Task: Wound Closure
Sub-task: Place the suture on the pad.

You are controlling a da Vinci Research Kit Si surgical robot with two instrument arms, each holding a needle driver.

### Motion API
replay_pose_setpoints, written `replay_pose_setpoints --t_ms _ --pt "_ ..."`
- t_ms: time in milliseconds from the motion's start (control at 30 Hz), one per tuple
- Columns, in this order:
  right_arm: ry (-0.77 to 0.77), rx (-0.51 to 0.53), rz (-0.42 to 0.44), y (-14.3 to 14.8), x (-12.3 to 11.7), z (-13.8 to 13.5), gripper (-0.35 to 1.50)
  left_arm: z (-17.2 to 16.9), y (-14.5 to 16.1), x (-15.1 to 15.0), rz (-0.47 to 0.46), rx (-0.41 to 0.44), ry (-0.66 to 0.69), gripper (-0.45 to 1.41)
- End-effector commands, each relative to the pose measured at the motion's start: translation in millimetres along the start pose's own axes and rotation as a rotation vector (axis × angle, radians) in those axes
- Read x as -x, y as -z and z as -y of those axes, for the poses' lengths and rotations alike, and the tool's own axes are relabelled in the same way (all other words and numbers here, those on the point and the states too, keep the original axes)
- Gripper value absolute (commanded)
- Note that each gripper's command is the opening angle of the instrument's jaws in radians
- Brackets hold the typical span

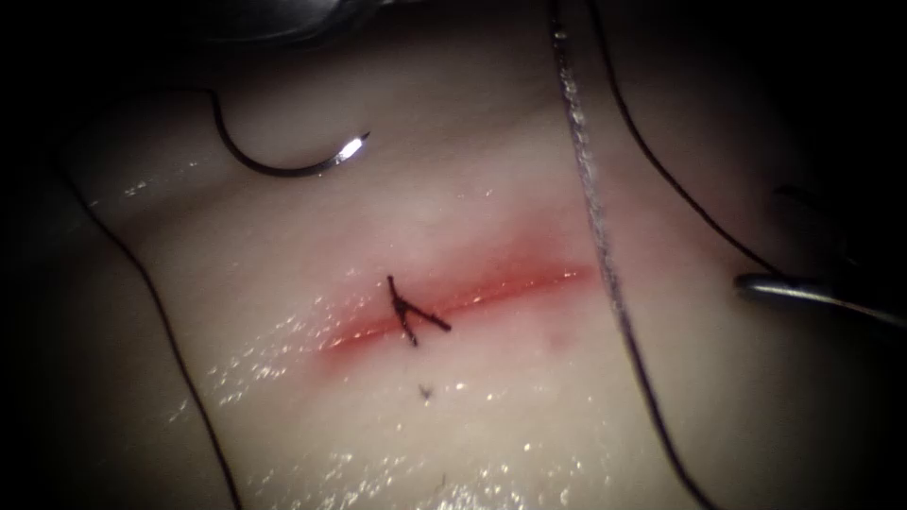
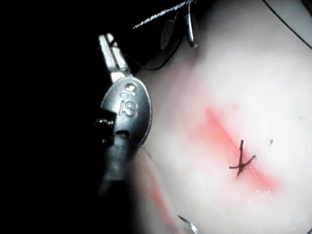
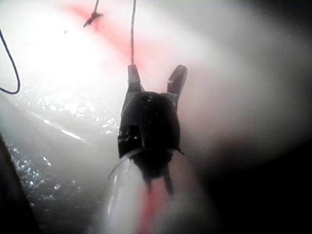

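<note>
The pale tissue (image 1: 491,179) bears a red cut (image 1: 510,283) running left to right, with one tied stitch (image 1: 411,312) and its short cut ends near the cut's left part. The curved needle (image 1: 274,168) lies loose on the tissue above and left of the cut, its shiny tip (image 1: 357,144) pointing up and right. My left tool (image 1: 274,19) hovers above the needle; its jaws (image 2: 111,56) look shut with the dark thread between them. My right tool (image 1: 761,255) sits right of the cut, and its jaws (image 3: 155,75) stand open, with the thread (image 3: 131,34) running past one finger (image 3: 134,78).
A thick strand of thread (image 1: 590,189) crosses the right end of the cut from top to bottom. A thinner strand (image 1: 661,170) runs toward the right tool. Another strand (image 1: 161,312) trails down the tissue's left side. Wet glints cover the near tissue (image 1: 378,463).
</note>
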Motion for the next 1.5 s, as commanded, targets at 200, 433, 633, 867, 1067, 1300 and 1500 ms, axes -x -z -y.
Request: replay_pose_setpoints --t_ms 200,433,633,867,1067,1300,1500 --pt "0.024 0.097 -0.020 4.4 -1.4 -1.4 1.15 -4.2 -5.9 8.2 0.016 -0.005 0.040 -0.45" --pt "0.060 0.192 -0.049 6.7 -4.0 -2.1 1.15 -10.0 -9.6 17.6 0.020 0.042 0.089 -0.45" --pt "0.063 0.238 -0.054 7.7 -4.5 -1.9 1.23 -12.6 -9.9 24.2 0.049 0.119 0.129 -0.45" --pt "0.066 0.239 -0.057 8.1 -4.7 -1.4 1.25 -14.3 -10.1 30.2 0.142 0.242 0.144 -0.45" --pt "0.065 0.241 -0.055 8.3 -4.8 -1.2 1.41 -13.5 -9.7 32.4 0.180 0.238 0.154 -0.45" --pt "0.032 0.099 -0.119 5.7 -5.6 2.0 1.38 -11.1 -9.0 30.9 0.261 0.156 0.402 1.31" --pt "0.142 -0.026 -0.061 2.1 -6.9 5.9 1.03 -9.5 -6.3 26.2 0.284 0.161 0.502 1.40"
